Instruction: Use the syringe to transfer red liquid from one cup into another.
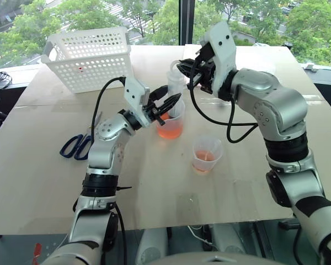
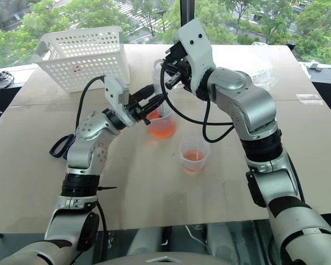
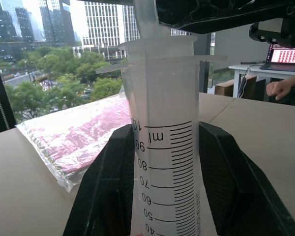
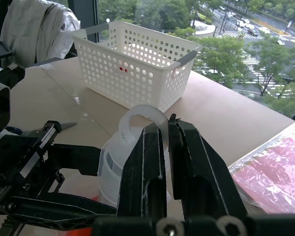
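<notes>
1. Left eye view: the syringe (image 1: pixel 175 83) stands upright with its lower end down in the tall cup (image 1: pixel 171 122), which holds red liquid (image 1: pixel 170 129). The left gripper (image 1: pixel 166 105) clasps the barrel just above that cup's rim; the right gripper (image 1: pixel 186 70) is pinched on the plunger top, directly above. The short cup (image 1: pixel 206 155) sits on the table (image 1: pixel 38 176) near the tall cup, toward the robot's right and closer to the robot, with a little red liquid in it. I judge the coming move turns on the vertical axis: plunger pulled straight up along the barrel.
2. Right eye view: scissors (image 2: pixel 62 146) lie well to the left of the tall cup; a white basket (image 2: pixel 83 55) stands beyond it.
3. Left wrist view: both black fingers (image 3: pixel 113 182) press the clear barrel, printed scale facing the camera, barrel looking empty at the marks seen.
4. Right wrist view: the fingers (image 4: pixel 152 162) are clenched on the plunger ring (image 4: pixel 140 118), barrel top just below it.
</notes>
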Motion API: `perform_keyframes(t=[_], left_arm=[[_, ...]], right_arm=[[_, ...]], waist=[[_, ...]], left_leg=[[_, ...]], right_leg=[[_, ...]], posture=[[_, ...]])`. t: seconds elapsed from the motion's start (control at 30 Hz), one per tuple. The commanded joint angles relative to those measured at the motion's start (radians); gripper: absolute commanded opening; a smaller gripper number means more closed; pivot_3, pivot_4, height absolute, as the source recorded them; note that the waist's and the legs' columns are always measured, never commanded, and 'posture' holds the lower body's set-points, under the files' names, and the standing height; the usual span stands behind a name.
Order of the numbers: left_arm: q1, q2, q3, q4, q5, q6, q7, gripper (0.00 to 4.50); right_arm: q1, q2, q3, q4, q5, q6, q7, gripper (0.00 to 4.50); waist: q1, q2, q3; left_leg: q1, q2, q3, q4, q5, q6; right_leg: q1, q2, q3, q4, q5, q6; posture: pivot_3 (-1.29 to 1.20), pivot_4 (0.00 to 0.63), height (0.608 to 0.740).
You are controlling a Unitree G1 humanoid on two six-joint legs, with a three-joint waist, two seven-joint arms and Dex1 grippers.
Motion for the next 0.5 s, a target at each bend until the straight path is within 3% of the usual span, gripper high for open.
perform_keyframes(t=[0.03, 0.5], left_arm=[[0.030, -0.001, -0.053, -0.047, -0.002, 0.010, -0.036, 1.32], [0.047, 0.009, -0.060, -0.071, -0.006, 0.030, -0.029, 1.32]], right_arm=[[-0.087, 0.003, -0.063, -0.027, -0.018, -0.078, -0.013, 0.04], [-0.101, 0.007, -0.076, -0.005, -0.018, -0.105, -0.007, 0.04]], waist=[[0.000, 0.000, 0.000], [0.000, 0.000, 0.000]], left_leg=[[0.000, 0.000, 0.000, 0.000, 0.000, 0.000], [0.000, 0.000, 0.000, -0.001, 0.000, 0.000]], right_leg=[[0.000, 0.000, 0.000, 0.000, 0.000, 0.000], [-0.001, 0.000, 0.000, 0.000, 0.000, 0.000]], posture=[[0.00, 0.150, 0.740], [0.00, 0.150, 0.740]])
